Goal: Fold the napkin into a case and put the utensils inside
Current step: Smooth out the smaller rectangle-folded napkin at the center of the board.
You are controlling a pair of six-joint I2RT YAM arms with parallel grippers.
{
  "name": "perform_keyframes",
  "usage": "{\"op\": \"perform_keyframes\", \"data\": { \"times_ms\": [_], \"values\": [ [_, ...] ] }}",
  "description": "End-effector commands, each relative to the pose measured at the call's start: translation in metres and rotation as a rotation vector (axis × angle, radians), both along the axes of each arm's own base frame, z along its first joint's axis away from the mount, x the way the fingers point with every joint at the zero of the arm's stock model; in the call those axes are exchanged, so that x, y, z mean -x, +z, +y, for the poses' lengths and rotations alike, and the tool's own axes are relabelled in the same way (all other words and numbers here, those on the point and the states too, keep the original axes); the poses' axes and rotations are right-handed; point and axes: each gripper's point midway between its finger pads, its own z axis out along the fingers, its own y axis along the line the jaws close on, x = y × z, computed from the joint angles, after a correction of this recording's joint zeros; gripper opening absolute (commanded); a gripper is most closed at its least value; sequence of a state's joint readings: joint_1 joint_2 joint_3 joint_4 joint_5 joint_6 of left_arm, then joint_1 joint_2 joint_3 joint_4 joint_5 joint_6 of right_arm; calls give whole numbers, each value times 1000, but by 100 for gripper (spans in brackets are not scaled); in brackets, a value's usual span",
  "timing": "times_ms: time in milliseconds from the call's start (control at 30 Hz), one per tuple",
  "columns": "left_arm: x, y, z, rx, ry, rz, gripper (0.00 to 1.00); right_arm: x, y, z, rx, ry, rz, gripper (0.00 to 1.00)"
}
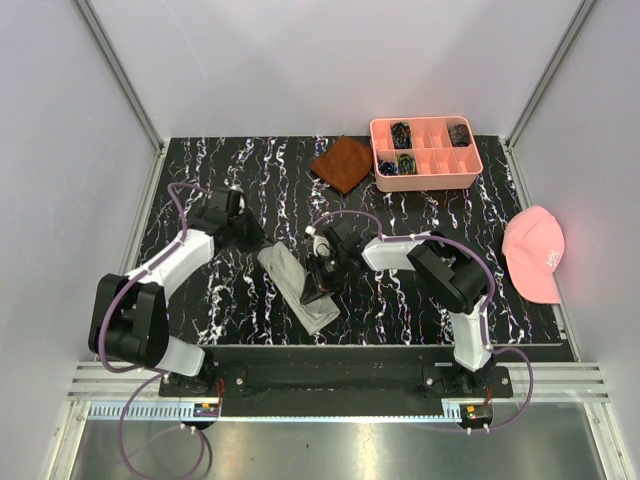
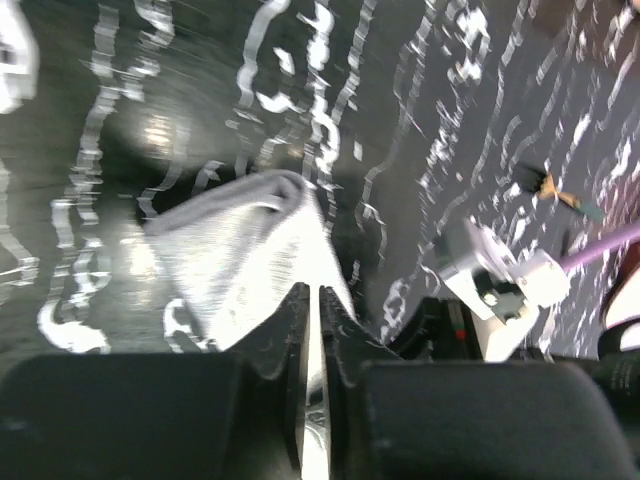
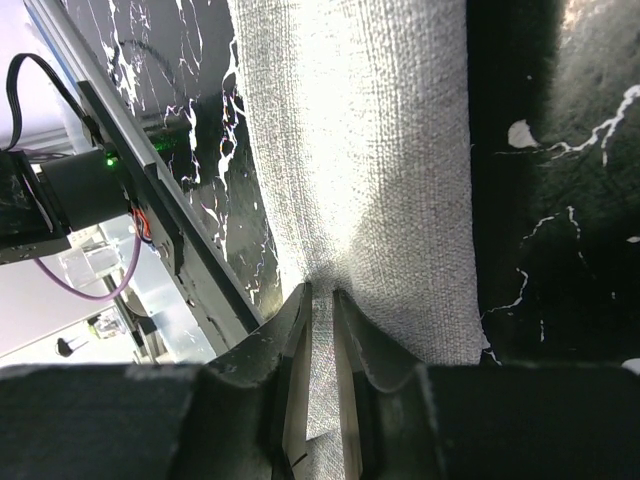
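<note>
Right gripper — jaws nearly closed, pinching case; left gripper — jaws closed, empty.

The tabletop carries one folded light grey napkin near the middle, one rust-brown cloth further back, one pink tray at the back, right of centre, and one pink cap at the right edge. There are two pincers: left pincer and right pincer.

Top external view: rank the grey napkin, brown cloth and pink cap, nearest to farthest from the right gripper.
1. napkin: mid-table, pinched by the right gripper.
2. brown cloth: toward the back.
3. pink cap: at the far right edge.
</note>
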State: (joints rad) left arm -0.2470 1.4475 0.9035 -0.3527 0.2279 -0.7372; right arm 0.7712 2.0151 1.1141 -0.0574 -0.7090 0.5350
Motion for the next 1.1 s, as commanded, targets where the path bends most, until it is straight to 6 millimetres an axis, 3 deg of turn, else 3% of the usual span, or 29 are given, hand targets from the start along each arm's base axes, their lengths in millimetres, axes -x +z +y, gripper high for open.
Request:
{"op": "perform_keyframes", "data": {
  "times_ms": [0, 233, 467, 600, 700, 867, 967, 1000, 1067],
  "values": [
    [-1, -5, 25, -68, 59, 20, 5, -6, -24, -14, 89, 4, -35, 24],
    [-4, -24, 21, -50, 63, 67, 2, -4, -29, -18, 101, 12, -34, 24],
    [10, -68, 3, 32, 32, 146, 1, -6, -29, -19, 102, 12, -35, 23],
    [18, -88, 7, -7, 40, 204, 0, -6, -30, -21, 112, 15, -37, 23],
    [23, -85, 21, -67, 82, 183, 0, -8, -30, -27, 150, 24, -57, 24],
    [22, -50, 29, -100, 87, 115, 0, -23, -13, -34, 215, 55, -161, 26],
    [16, -18, 32, -104, 99, 47, 11, -34, 14, -35, 255, 60, -244, 34],
    [15, -9, 35, -116, 105, 25, 19, -33, 22, -37, 268, 66, -251, 37],
    [12, 21, 40, -131, 108, -27, 25, -41, 40, -27, 265, 72, -309, 46]
  ]
}}
